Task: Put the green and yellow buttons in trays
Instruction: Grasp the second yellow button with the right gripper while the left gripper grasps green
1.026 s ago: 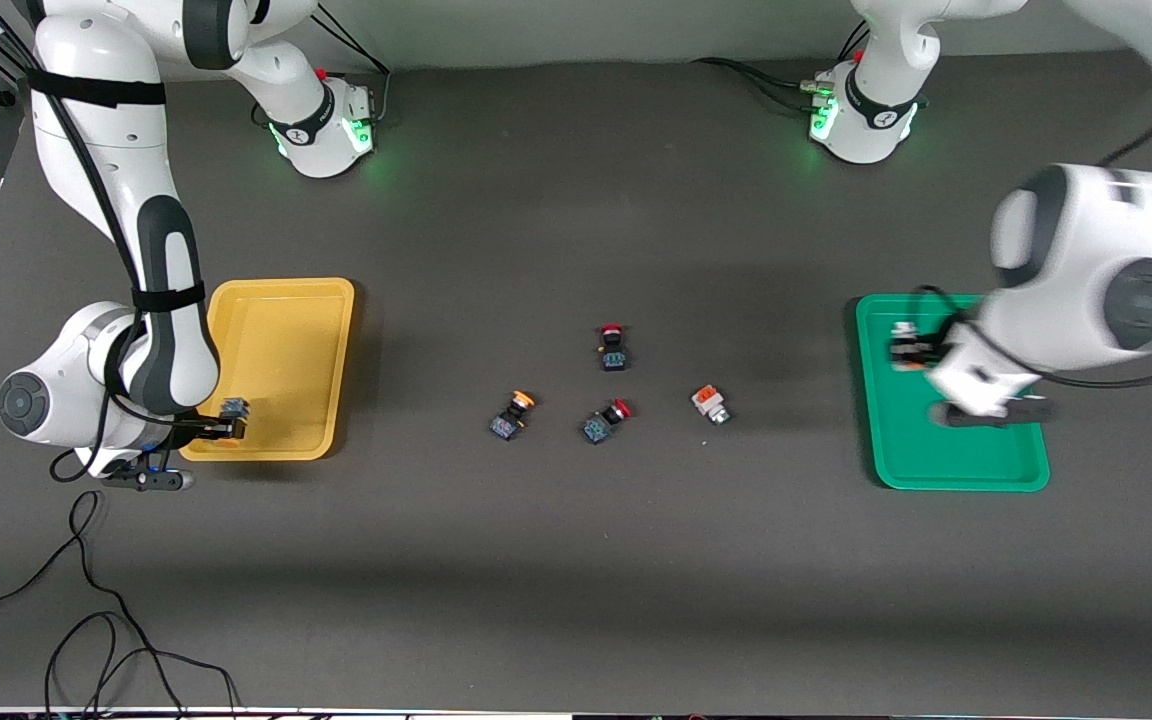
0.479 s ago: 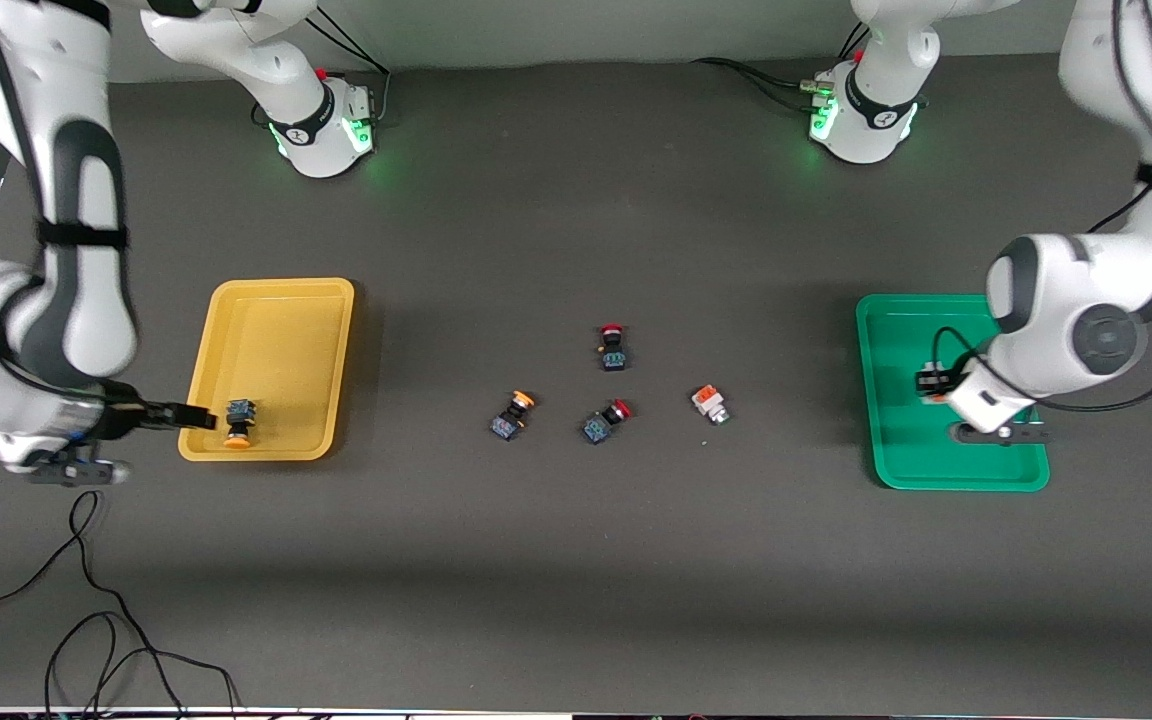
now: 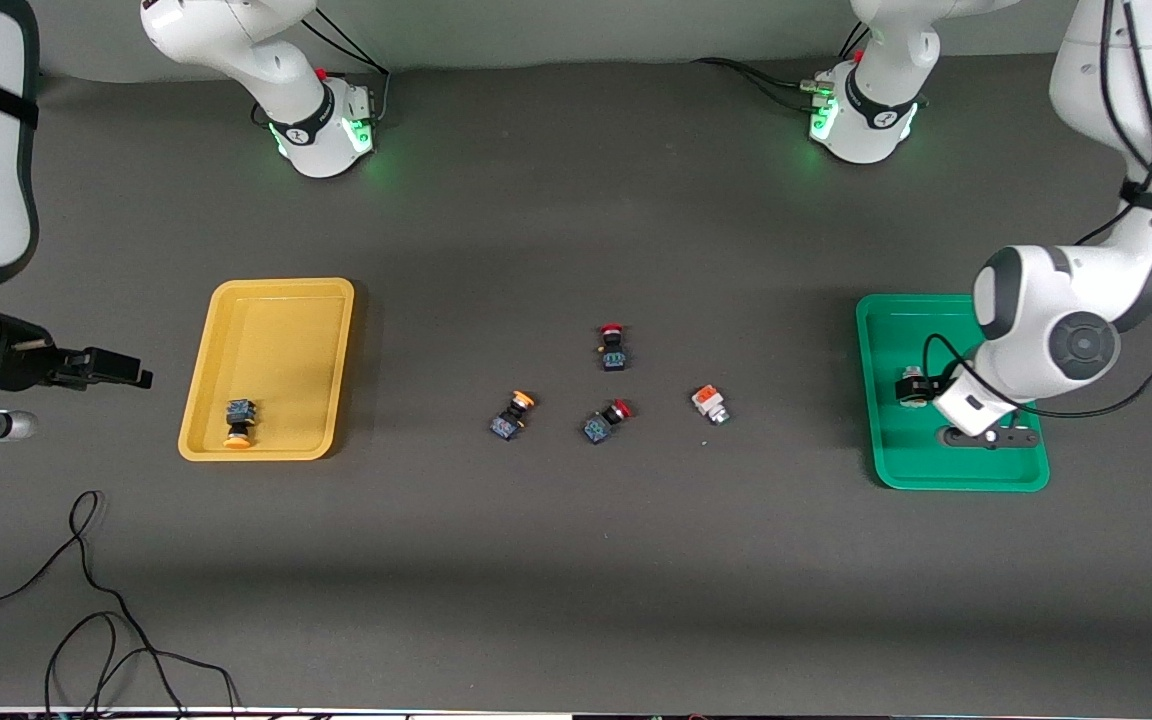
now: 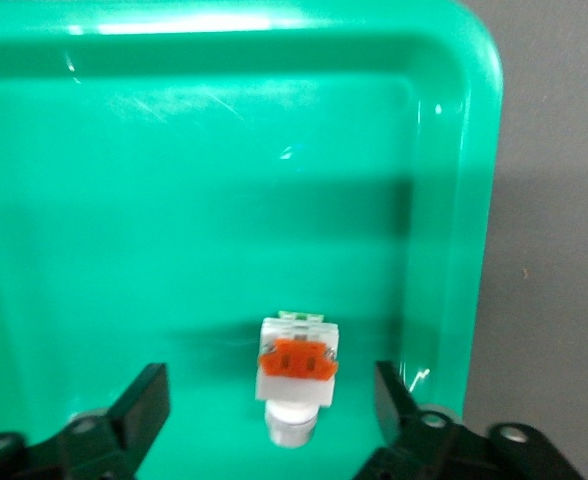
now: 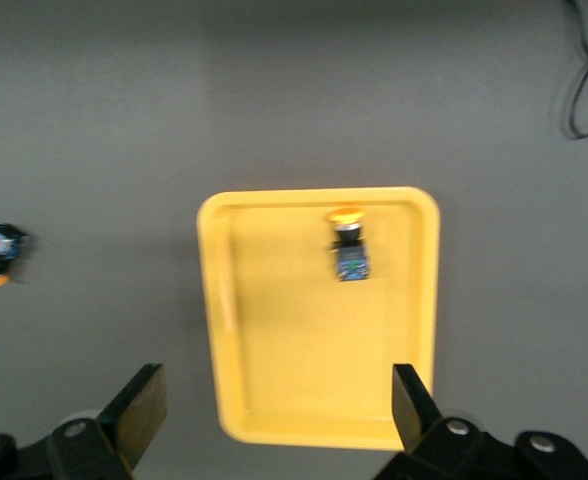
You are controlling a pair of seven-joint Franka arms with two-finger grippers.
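Observation:
The yellow tray (image 3: pixel 281 320) holds a black-bodied, yellow-capped button (image 3: pixel 239 421), which also shows in the right wrist view (image 5: pixel 349 250) inside the tray (image 5: pixel 274 350). My right gripper (image 3: pixel 121 372) is open and empty, raised over the table beside that tray toward the right arm's end (image 5: pixel 277 400). My left gripper (image 3: pixel 911 388) is open, low over the green tray (image 3: pixel 896 460). A white button with an orange patch (image 4: pixel 296 375) lies in the tray (image 4: pixel 479 200) between its fingers (image 4: pixel 271 400). A second yellow-capped button (image 3: pixel 512 414) and a second white button (image 3: pixel 709 403) lie mid-table.
Two black switches with red caps (image 3: pixel 613 347) (image 3: pixel 605 421) lie mid-table among the loose buttons. Black cables (image 3: pixel 86 600) trail over the table's corner nearest the front camera at the right arm's end.
My right gripper let go of the yellow-capped button in the yellow tray and drew up and away from it. My left gripper moved across the green tray; the white button now lies between its open fingers.

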